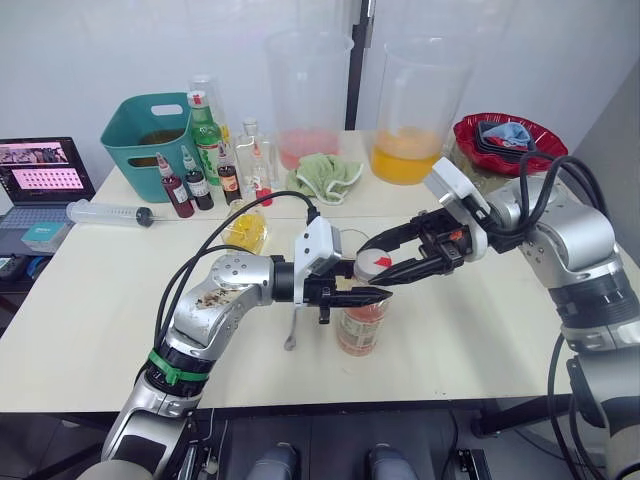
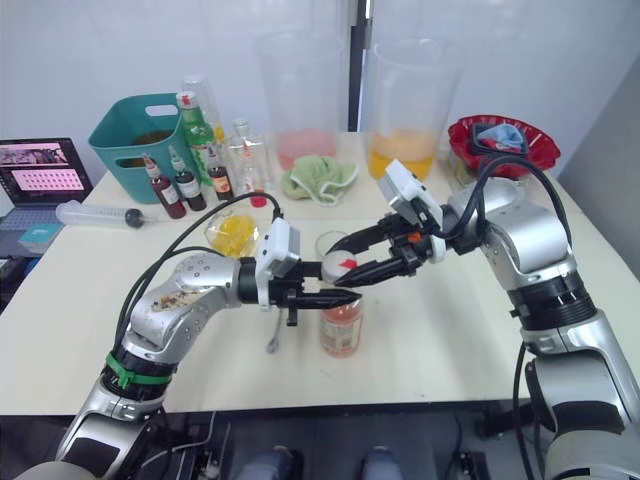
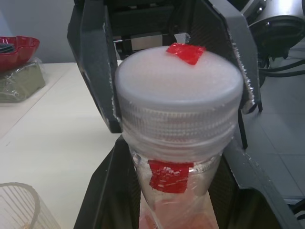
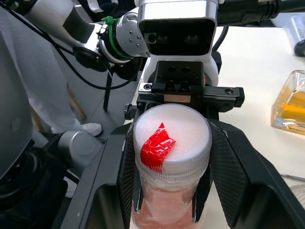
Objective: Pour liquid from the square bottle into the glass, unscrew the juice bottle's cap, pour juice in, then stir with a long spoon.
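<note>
Centre frame: left end effector [image 1: 372, 295] clamps the juice bottle [image 1: 360, 325] neck, right end effector [image 1: 385, 268] straddles the juice bottle's cap [image 1: 374, 262]; weak neck grip risks bottle spinning, spilling

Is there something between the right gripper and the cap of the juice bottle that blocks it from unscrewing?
Nothing visible blocks it. The right gripper already has its fingers on either side of the juice bottle's cap, while the left gripper clamps the juice bottle just below the cap. The glass stands behind, apart from both.
</note>
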You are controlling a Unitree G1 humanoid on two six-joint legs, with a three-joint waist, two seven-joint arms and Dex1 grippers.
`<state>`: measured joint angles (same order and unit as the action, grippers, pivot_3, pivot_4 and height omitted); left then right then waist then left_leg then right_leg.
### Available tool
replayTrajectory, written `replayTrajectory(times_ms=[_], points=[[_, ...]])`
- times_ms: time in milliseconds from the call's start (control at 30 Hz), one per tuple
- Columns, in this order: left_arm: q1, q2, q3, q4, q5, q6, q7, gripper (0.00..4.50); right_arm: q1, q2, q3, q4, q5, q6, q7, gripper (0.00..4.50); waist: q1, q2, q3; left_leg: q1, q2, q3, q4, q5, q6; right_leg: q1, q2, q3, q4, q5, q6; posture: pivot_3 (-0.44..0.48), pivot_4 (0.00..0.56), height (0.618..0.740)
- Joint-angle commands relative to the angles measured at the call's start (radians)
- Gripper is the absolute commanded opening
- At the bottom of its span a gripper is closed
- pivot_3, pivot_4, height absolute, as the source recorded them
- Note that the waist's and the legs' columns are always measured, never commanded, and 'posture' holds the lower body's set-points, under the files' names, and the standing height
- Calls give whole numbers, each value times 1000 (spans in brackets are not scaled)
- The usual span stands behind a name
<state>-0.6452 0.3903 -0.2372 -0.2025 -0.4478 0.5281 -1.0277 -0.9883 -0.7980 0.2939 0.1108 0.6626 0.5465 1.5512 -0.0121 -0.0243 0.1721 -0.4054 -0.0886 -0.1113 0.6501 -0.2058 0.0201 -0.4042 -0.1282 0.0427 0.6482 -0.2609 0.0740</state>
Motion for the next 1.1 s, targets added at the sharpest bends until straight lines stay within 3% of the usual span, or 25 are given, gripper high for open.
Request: replayTrajectory(times_ms=[33,167,200,333,467,733,1000,1100], points=[[4,13,-36,36,28,11,-9,1369,-33,-31,-15,-36,114,81,63,3053,0,0,0,0,0,0,0,0,0,0,0,0,0,0,0,0,150,740],[2,12,-43,41,28,7,-15,1369,-5,-38,-73,-60,116,99,61,4436,1,0,0,0,0,0,0,-1,0,0,0,0,0,0,0,0,150,740],[-1,10,-43,45,28,6,-15,1369,15,-37,-102,-80,112,88,33,4475,2,0,0,0,0,0,0,-1,0,0,0,0,0,0,0,0,150,740],[-18,-6,-50,68,32,-3,-12,1369,188,-16,-267,-303,100,72,-251,4475,12,-1,0,-1,0,-1,0,-1,0,0,0,-1,0,0,0,0,150,740],[-19,-23,-60,74,36,-19,-6,1369,313,-10,-359,-516,182,186,-451,4475,20,0,0,-1,-1,0,0,-1,0,-1,-1,0,0,0,0,0,150,740],[-2,-35,-69,65,40,-39,-8,1369,412,4,-471,-771,269,383,-869,4475,29,-1,-1,-1,-1,0,1,-1,0,1,-1,0,-1,1,1,0,150,740],[-8,-44,-81,110,57,-80,-24,1369,461,1,-490,-835,372,484,-1044,4475,29,-1,-1,-1,-1,0,1,-1,1,1,-1,0,-1,1,1,0,150,740],[-8,-44,-82,127,61,-96,-30,1369,465,-8,-494,-832,404,503,-1075,3695,28,-1,-1,0,-1,0,1,-1,1,2,-1,0,-1,1,1,0,150,740]])
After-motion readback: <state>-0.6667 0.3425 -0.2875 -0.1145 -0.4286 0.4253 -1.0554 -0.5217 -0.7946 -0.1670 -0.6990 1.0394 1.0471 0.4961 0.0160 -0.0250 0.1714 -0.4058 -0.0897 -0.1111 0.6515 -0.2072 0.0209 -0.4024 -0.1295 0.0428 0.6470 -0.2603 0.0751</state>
